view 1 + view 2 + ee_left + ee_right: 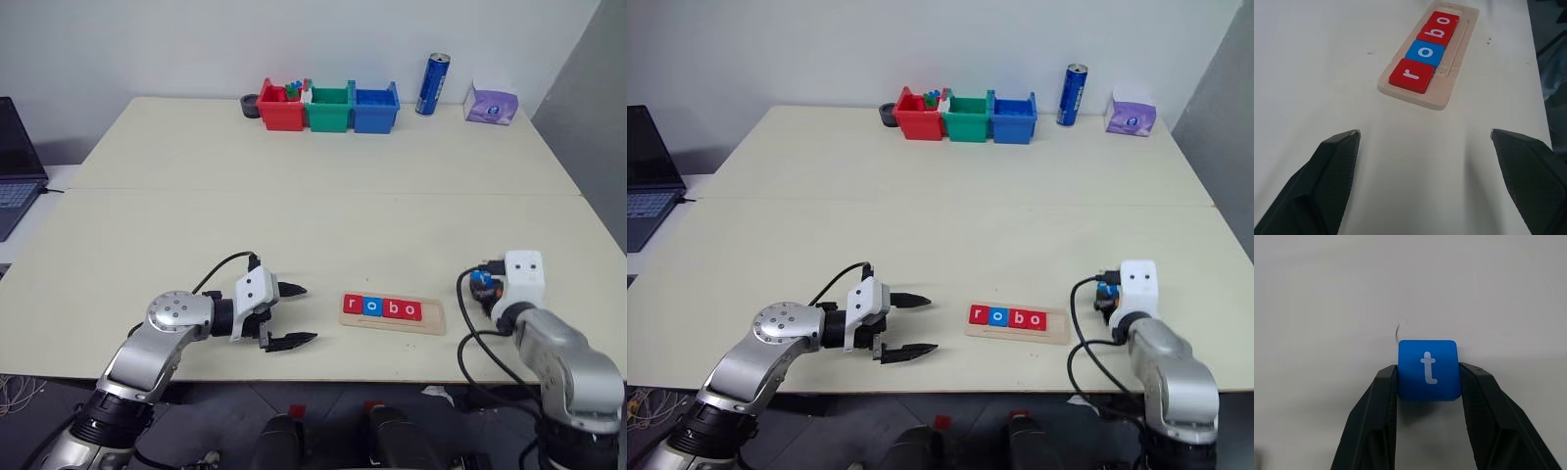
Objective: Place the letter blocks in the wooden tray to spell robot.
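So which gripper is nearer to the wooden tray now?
Left, slightly. The left gripper sits open just off the wooden tray at its "r" end. The right gripper is past the tray's other end, holding the blue t block.

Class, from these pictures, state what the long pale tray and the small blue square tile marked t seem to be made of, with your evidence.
Long pale tray: seemingly unfinished light wood, matte, with a routed groove and rounded edges.
Small blue square tile marked t, gripped between the right gripper's black fingers: probably painted wood or plastic; its even, slightly glossy colour and crisp white letter leave that open.
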### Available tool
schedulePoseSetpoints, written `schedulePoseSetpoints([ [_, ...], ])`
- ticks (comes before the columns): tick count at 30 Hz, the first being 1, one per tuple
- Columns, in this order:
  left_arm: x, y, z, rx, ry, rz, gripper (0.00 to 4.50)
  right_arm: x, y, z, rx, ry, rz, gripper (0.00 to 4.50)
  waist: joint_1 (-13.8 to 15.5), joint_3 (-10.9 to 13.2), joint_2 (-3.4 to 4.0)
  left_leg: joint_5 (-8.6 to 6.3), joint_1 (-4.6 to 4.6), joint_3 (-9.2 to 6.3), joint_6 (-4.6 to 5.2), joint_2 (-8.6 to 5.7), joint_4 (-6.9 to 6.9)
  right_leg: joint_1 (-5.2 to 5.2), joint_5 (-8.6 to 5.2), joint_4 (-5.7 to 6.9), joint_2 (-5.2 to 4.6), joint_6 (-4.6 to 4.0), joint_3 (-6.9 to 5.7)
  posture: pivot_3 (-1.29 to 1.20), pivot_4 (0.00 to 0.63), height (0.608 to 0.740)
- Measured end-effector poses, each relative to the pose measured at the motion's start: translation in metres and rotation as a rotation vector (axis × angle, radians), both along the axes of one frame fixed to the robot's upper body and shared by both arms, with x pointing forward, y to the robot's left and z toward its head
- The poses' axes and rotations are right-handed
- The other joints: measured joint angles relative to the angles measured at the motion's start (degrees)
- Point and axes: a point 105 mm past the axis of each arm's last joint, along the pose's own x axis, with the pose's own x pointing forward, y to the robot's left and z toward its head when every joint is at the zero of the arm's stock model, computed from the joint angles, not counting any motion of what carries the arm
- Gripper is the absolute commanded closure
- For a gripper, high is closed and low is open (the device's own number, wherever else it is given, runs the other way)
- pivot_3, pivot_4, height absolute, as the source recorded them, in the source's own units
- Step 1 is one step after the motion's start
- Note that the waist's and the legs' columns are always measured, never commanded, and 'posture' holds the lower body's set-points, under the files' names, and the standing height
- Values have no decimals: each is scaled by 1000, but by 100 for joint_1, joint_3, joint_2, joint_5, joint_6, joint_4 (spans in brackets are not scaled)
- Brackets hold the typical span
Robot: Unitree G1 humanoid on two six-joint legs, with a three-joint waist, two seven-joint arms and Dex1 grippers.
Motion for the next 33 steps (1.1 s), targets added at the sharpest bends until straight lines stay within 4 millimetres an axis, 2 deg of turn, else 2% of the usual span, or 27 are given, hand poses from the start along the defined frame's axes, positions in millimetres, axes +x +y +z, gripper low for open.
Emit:
schedulePoseSetpoints([
  [2, 1, 0, 0, 1, 1, -4, 0, -20, 8, -7, 20, 30, -4, 3031, 0, -1, 0, 0, 2, 0, 0, 1, 1, 1, -1, 0, 1, 1, -2, 0, 150, 740],
  [5, 3, 0, 1, 0, 0, -15, 0, -36, 17, -11, 49, 46, -36, 3031, -9, -2, 2, 1, 9, 2, -1, 2, 2, 2, 0, 3, 1, 1, -1, 0, 150, 740],
  [13, 7, -3, 2, -12, -13, -26, 0, -43, 25, -14, 147, 37, -138, 3031, -10, -8, -4, 1, 9, 3, -1, 2, 0, 4, -1, 0, 2, -1, -1, 0, 150, 740],
  [18, 6, -5, 1, -23, -5, -39, 0, -41, 21, -13, 190, 20, -183, 1322, -10, -12, -10, 1, 10, 4, -1, 1, 1, 5, 0, 0, 0, -1, -1, 0, 150, 740],
  [21, 6, -5, 1, -24, -3, -40, 0, -40, 17, -9, 153, 10, -163, 238, -9, -12, -9, 0, 10, 4, -1, -1, 1, 5, -1, -1, 0, -1, -1, 0, 150, 740],
  [22, 6, -5, 1, -24, -3, -41, 0, -38, 13, -5, 128, 1, -154, 18, -9, -11, -9, 0, 10, 5, -1, -1, 1, 4, 0, -1, 0, -1, -1, 0, 150, 740],
  [26, 5, -5, 1, -24, -4, -42, 0, -30, -1, 25, 30, -94, -109, 18, -9, -11, -8, 0, 10, 6, -1, -2, 0, 4, 0, 0, 1, -1, -4, 0, 150, 740],
  [29, 6, -5, 1, -25, -5, -43, 0, -23, -4, 46, 15, -128, 6, 18, -8, -11, -8, 0, 10, 7, 0, -4, 0, 5, 0, -1, 2, -1, -6, 0, 150, 740],
  [33, 5, -9, 2, -31, -4, -54, 0, -33, 2, 57, -160, 24, 413, 18, 8, 0, 7, -1, 7, 8, 2, -14, -1, 12, -1, -13, -7, 1, -16, 0, 150, 740],
])
